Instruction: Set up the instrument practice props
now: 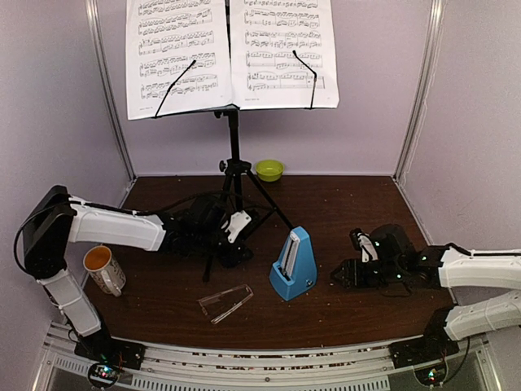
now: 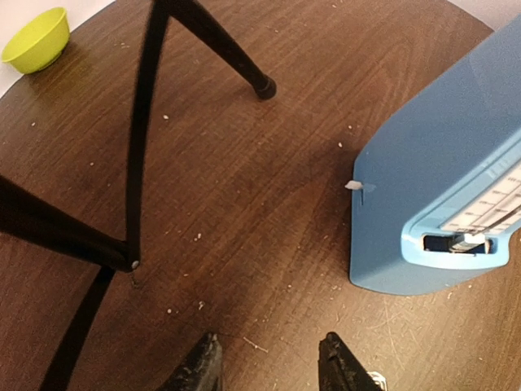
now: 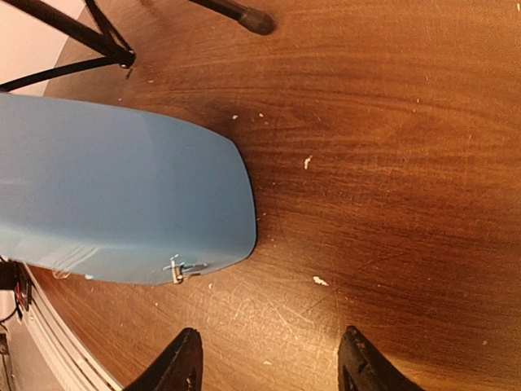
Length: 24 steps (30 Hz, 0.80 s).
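The black tripod music stand (image 1: 234, 155) stands at the back middle, with two white sheet-music pages (image 1: 232, 53) on its desk. Its legs (image 2: 142, 130) show in the left wrist view. The blue pyramid metronome (image 1: 294, 264) stands upright in the middle of the table; it also shows in the left wrist view (image 2: 444, 195) and the right wrist view (image 3: 114, 191). Its clear cover (image 1: 225, 302) lies flat on the table in front. My left gripper (image 2: 269, 362) is open and empty, low by the stand legs. My right gripper (image 3: 269, 362) is open and empty, just right of the metronome.
A white-and-orange mug (image 1: 103, 269) sits at the left near my left arm. A lime-green bowl (image 1: 269, 169) sits at the back by the wall and shows in the left wrist view (image 2: 37, 38). Walls enclose the dark wooden table (image 1: 342, 204).
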Motion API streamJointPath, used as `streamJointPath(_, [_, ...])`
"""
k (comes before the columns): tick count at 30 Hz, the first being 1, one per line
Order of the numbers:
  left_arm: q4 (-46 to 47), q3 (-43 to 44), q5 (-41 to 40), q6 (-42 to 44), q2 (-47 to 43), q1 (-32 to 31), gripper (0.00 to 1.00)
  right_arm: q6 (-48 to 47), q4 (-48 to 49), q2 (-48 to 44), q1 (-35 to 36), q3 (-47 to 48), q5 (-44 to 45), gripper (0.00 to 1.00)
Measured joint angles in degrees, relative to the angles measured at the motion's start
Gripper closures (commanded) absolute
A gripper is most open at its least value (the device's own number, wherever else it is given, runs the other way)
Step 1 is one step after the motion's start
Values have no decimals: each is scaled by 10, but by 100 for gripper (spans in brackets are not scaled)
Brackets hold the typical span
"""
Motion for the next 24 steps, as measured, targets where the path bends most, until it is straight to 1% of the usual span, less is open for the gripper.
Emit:
streamJointPath(7, [28,15,18,9,37,-1,65,4,39,75,0,3,-13,54])
streamJointPath(17, [59,43,37,15,81,-7,70,-1,68,140,0,47,-31,59])
streamJointPath(24, [59,50,51,23,96,-35,72,-14,74,198,0,91,-44,62])
